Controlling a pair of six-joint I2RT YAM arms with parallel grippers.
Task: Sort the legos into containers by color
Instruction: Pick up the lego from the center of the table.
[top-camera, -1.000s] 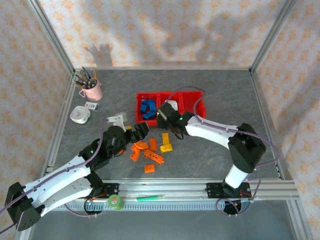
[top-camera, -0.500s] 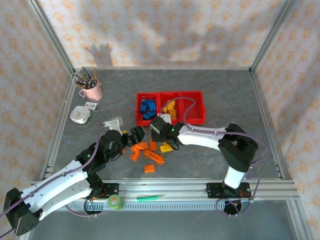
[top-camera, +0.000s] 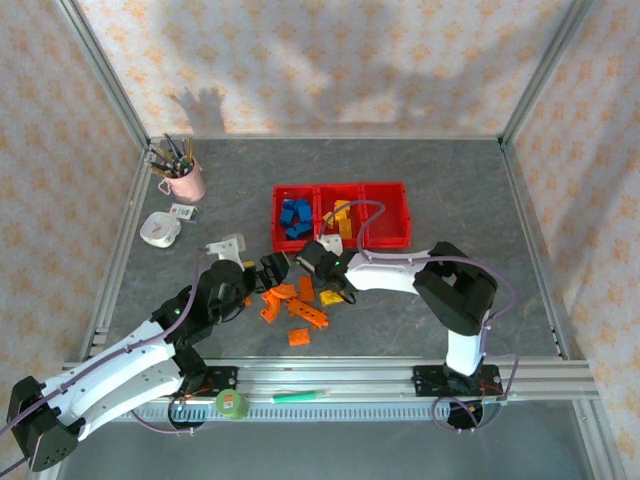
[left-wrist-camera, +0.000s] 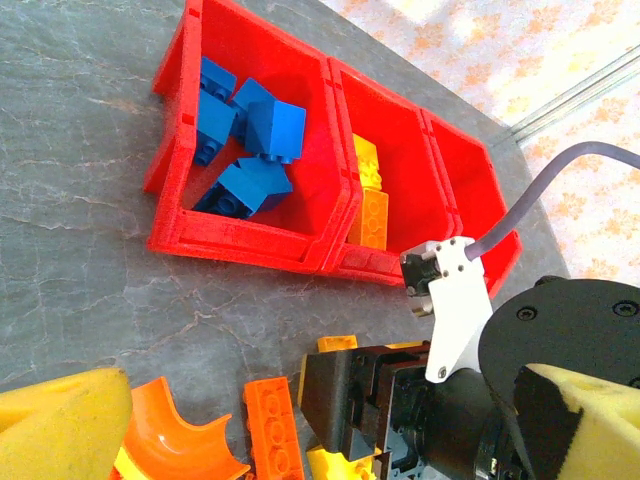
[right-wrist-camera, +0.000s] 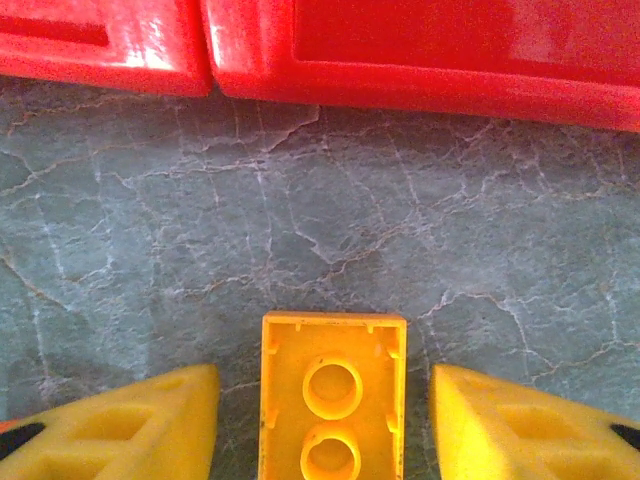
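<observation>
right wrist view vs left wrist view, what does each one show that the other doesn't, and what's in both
Right wrist, not left wrist: a yellow plastic brick with its hollow two-tube underside up, lying between the fingers of the open right gripper, a gap on each side.
Left wrist, not right wrist: the insides of the three joined red plastic bins, blue bricks in the left one, yellow bricks in the middle one, plus an orange curved brick and an orange studded brick on the table.
Both: the bins' red front wall and the grey marbled tabletop.
</observation>
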